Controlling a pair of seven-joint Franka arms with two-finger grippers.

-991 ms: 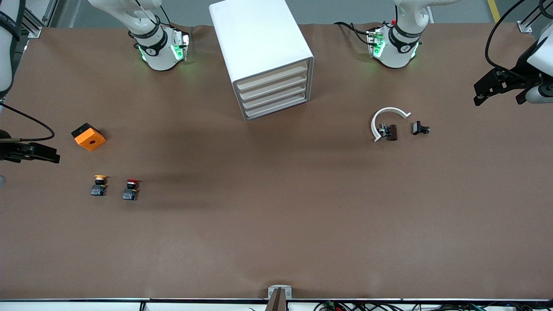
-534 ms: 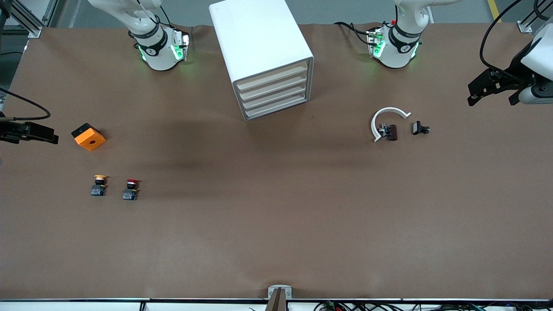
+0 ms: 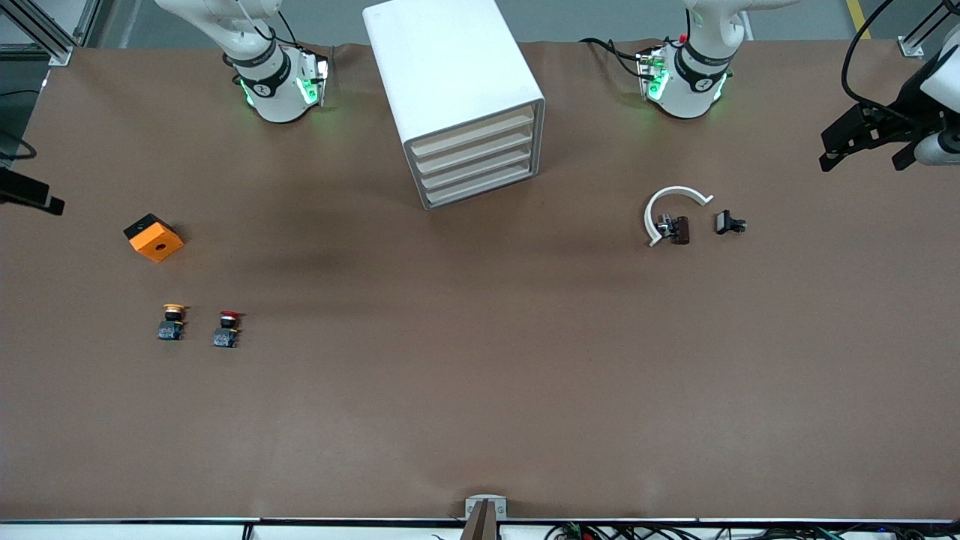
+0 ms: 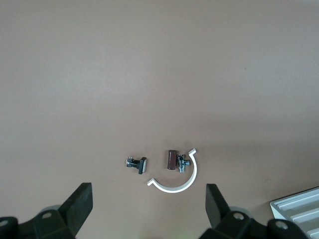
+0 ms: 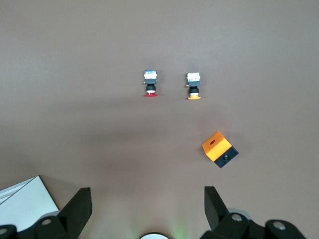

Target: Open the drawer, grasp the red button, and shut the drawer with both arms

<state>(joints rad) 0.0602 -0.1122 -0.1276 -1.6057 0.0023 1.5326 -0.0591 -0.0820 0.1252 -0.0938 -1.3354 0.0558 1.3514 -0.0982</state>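
Note:
The red-capped button point(image 3: 226, 328) stands on the table toward the right arm's end, beside the orange-yellow-capped button point(image 3: 172, 321). It also shows in the right wrist view point(image 5: 150, 82). The white drawer cabinet point(image 3: 450, 82) stands between the arm bases with all its drawers point(image 3: 476, 161) shut. My right gripper point(image 3: 30, 193) hangs at the table's edge at the right arm's end, open and empty point(image 5: 147, 206). My left gripper point(image 3: 861, 163) hangs over the table's left-arm end, open and empty point(image 4: 148, 209).
An orange cube with a hole point(image 3: 154, 237) lies farther from the front camera than the two buttons. A white C-shaped ring point(image 3: 673, 197), a brown part point(image 3: 679, 229) and a small black part point(image 3: 729, 223) lie toward the left arm's end.
The right gripper has drawn back toward the robots' side and partly out of the front view. The left gripper has shifted slightly toward the robots' side. Nothing on the table has moved.

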